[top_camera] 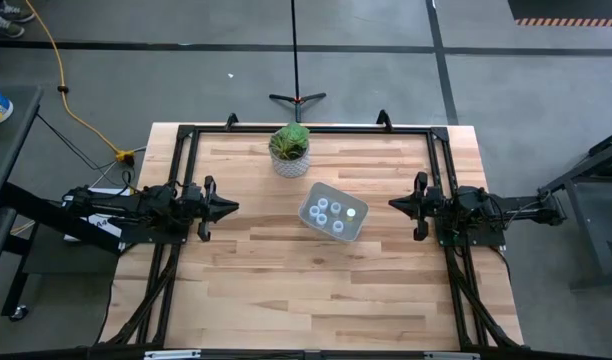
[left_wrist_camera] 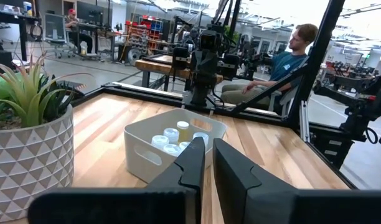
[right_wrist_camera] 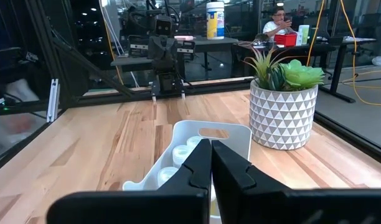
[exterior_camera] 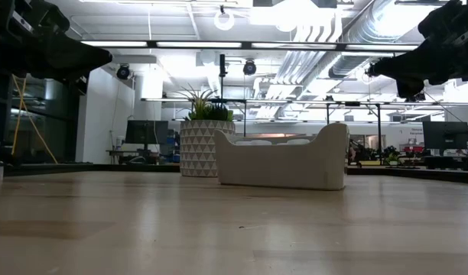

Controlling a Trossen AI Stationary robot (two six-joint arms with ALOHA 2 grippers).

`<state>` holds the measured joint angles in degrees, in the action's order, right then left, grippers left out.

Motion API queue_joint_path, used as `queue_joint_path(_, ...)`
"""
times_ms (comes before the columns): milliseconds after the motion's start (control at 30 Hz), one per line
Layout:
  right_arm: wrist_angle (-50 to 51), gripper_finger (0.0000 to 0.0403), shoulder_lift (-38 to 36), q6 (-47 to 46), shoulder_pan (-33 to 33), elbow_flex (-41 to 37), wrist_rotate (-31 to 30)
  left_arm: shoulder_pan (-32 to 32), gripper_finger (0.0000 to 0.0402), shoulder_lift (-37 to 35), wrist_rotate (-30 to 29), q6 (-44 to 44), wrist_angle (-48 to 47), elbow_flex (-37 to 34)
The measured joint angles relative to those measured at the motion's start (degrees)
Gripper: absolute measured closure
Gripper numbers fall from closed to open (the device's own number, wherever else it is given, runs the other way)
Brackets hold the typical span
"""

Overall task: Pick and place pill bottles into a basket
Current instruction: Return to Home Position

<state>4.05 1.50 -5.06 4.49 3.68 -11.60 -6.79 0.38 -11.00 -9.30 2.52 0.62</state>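
Progress: seeming complete, no bottle is showing outside | small whitish cylindrical pill bottles [top_camera: 335,208] are standing inside the pale translucent rectangular plastic basket [top_camera: 304,213], mid wooden bench [top_camera: 286,290] | left pincer [top_camera: 233,208] and right pincer [top_camera: 393,204] are hanging, the left slightly open, the right closed, both empty, apart from it.

The high view looks straight down on the whole table [top_camera: 316,290]. The low view sits at tabletop height, looking level across the wood at the basket [exterior_camera: 284,164] mid-table. Each wrist view looks inward from its own side, close over the left gripper [left_wrist_camera: 209,146] or the right gripper [right_wrist_camera: 211,146], and both share that basket.
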Motion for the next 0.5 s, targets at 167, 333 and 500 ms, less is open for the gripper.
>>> queue_joint_path(167,0.0,0.0401,0.0,0.0,0.0,0.0,0.0,0.0,0.0333,0.0,0.0,0.0,0.0,0.0)
queue_joint_path(333,0.0,0.0399,0.0,0.0,0.0,0.0,0.0,0.0,0.0334,0.0,0.0,0.0,0.0,0.0)
queue_joint_path(500,0.0,0.04,0.0,0.0,0.0,0.0,0.0,0.0,0.0332,0.0,0.0,0.0,0.0,0.0)
